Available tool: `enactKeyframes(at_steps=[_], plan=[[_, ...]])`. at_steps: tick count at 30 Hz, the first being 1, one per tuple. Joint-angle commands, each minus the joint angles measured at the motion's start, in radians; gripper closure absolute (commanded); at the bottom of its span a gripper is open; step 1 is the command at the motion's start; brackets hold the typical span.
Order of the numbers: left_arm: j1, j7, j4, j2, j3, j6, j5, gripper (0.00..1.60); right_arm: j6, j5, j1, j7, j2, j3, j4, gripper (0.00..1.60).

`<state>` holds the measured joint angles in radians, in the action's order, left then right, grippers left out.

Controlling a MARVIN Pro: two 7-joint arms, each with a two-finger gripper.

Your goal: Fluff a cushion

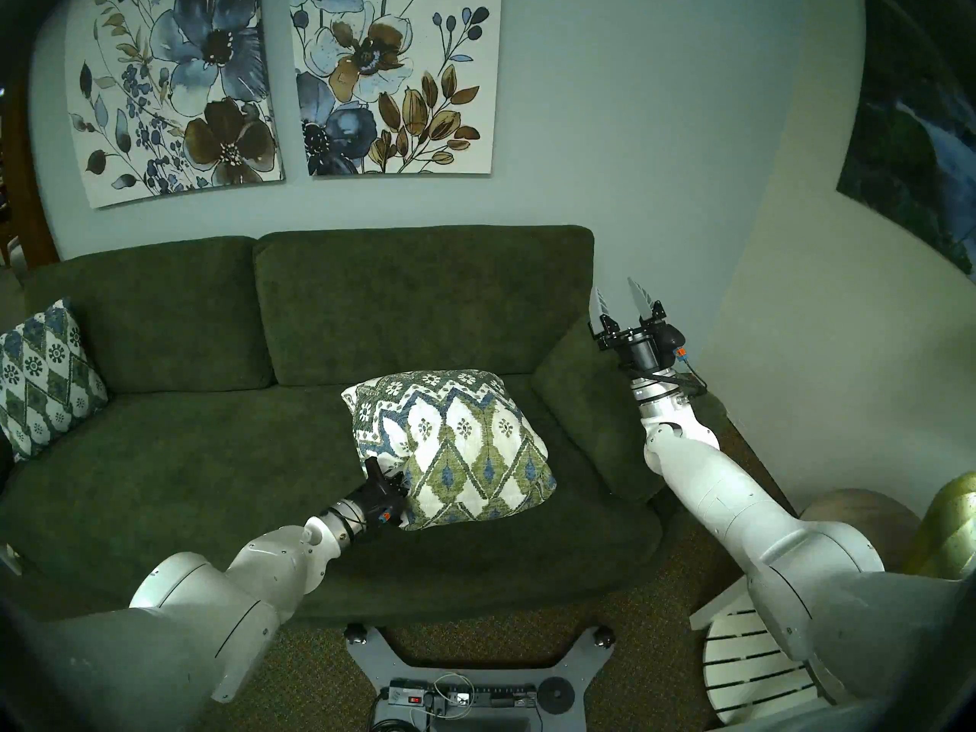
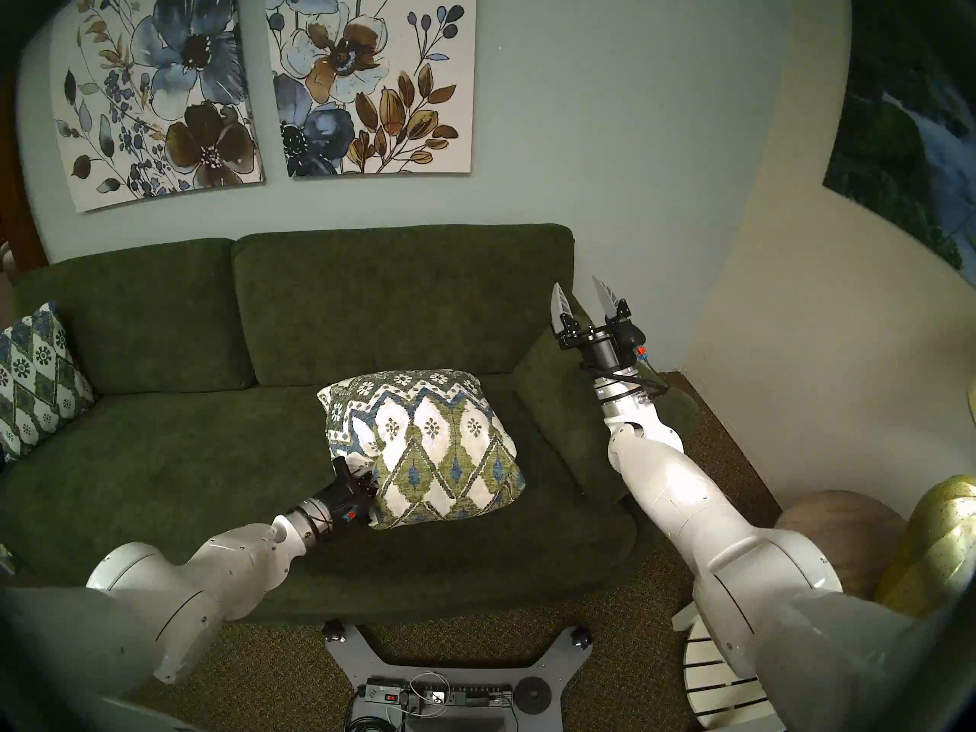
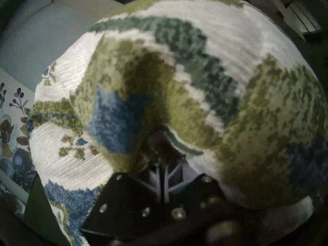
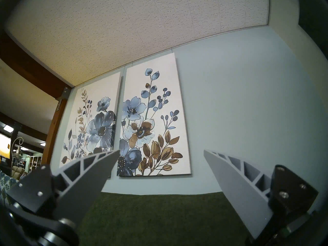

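The cushion, white with olive and blue diamonds, stands tilted on the green sofa seat, right of centre. My left gripper is shut on the cushion's near left edge, its tips buried in the bunched fabric. In the left wrist view the cushion fills the frame and the left gripper pinches a fold of it. My right gripper is open and empty. It points up, above the sofa's right armrest, apart from the cushion.
A smaller, bluer patterned pillow leans at the sofa's left end. Two flower canvases hang on the wall behind. At the right stand a white slatted stool, a round brown wooden top and a gold vase. The robot base sits on the carpet.
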<state>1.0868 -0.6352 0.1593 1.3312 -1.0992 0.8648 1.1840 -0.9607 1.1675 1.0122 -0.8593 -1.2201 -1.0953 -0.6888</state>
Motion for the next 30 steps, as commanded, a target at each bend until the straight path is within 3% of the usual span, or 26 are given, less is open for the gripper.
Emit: enactKeyframes(at_steps=[1, 7, 14, 30], plan=[[-0.026, 0.023, -0.011, 0.052, 0.009, -0.025, 0.006, 1.6, 0.001, 0.0, -0.01, -0.003, -0.002, -0.001, -0.01, 0.0], [-0.035, 0.01, -0.017, 0.049, 0.001, -0.023, -0.004, 1.6, 0.021, -0.038, -0.022, -0.032, -0.013, 0.042, -0.009, 0.0], [-0.035, -0.002, -0.018, 0.039, -0.001, -0.014, -0.006, 1.6, 0.048, -0.061, 0.033, -0.055, -0.047, 0.11, -0.027, 0.0], [-0.039, 0.0, -0.017, 0.048, 0.003, -0.008, -0.002, 1.6, 0.081, -0.081, 0.259, -0.125, -0.03, 0.235, 0.077, 0.0]])
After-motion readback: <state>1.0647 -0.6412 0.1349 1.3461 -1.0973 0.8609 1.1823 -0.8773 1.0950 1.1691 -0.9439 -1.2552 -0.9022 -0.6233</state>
